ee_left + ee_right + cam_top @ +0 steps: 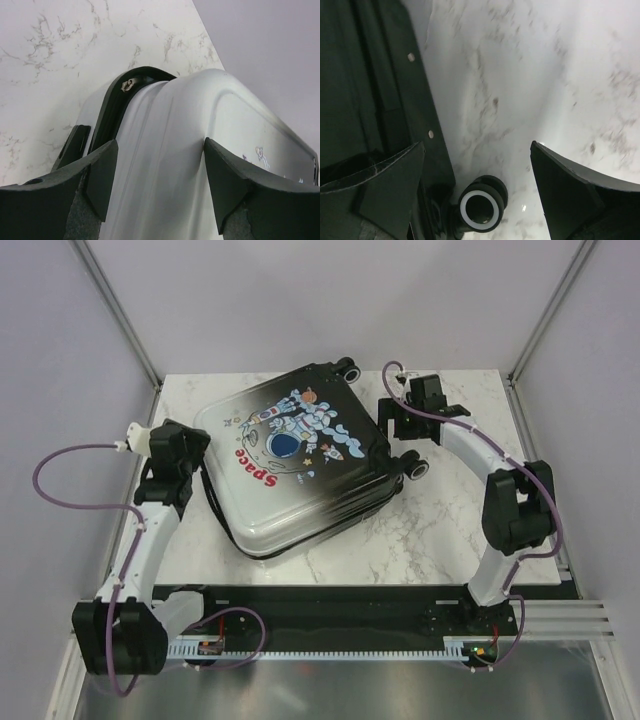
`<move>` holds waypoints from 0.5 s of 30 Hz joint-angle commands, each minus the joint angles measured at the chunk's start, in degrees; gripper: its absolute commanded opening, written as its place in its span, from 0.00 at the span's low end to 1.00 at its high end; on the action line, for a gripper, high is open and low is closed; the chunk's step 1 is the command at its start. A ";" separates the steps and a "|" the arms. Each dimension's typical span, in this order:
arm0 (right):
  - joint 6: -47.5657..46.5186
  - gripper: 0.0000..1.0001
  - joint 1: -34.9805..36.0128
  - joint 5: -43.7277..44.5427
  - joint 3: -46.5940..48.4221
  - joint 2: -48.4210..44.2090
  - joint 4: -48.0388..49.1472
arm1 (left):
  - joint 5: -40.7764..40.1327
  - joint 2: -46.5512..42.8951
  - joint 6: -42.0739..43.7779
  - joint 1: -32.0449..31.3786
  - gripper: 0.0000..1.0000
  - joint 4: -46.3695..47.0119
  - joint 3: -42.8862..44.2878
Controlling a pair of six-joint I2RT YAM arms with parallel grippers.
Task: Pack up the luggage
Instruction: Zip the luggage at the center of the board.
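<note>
White marble tabletop [440, 530] carries the luggage [300, 465], which we see lying flat and shut near the middle, astronaut print up, wheels at its far-right end. Our left fingers [97, 175] stand spread apart at its left corner, the pale shell rising between them, a zipper pull [127, 85] just beyond. Our right fingers [385, 185] are likewise parted beside the black wheeled end, one wheel [481, 207] showing in the gap.

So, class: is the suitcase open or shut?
Shut: the luggage lies flat, printed shell on top, halves meeting along the seam; no lining shows.
</note>
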 commanded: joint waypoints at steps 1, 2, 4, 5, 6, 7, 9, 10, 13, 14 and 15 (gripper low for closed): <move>-0.24 0.94 8.01 -11.50 -4.66 -7.64 -3.38 | 6.27 4.89 6.28 -0.96 0.76 -4.95 1.98; 0.20 0.94 8.46 -11.41 -7.02 -8.78 -3.38 | 6.62 5.77 6.54 -0.70 0.76 -4.77 2.60; 0.82 0.95 9.60 -11.06 -9.23 -12.30 -3.47 | 7.15 6.04 7.07 0.18 0.77 -4.33 4.18; 1.25 0.95 9.69 -10.02 -11.15 -13.35 -3.47 | 7.24 6.04 7.94 0.44 0.77 -4.07 4.63; 1.69 0.96 9.69 -9.22 -11.70 -15.89 -3.64 | 7.59 5.78 8.56 0.36 0.78 -3.80 5.24; 1.70 0.96 9.69 -8.08 -11.96 -17.13 -5.21 | 7.76 5.69 9.35 2.36 0.78 -3.80 6.03; 1.35 0.98 9.52 -2.14 -10.83 -20.81 -7.85 | 8.11 5.34 12.33 3.52 0.78 -4.32 9.19; 1.17 0.98 8.99 0.60 -10.13 -21.88 -10.91 | 7.94 4.99 13.56 3.61 0.78 -5.02 11.90; 0.56 0.98 4.62 3.88 -7.58 -27.06 -15.58 | 7.15 4.55 18.75 3.70 0.79 -6.52 17.53; -0.14 0.98 3.20 3.71 -7.40 -28.64 -16.21 | 7.06 4.46 20.50 3.79 0.79 -7.48 18.77; -0.76 0.98 2.14 3.79 -7.31 -31.70 -17.00 | 6.89 4.29 21.22 3.79 0.79 -8.19 19.91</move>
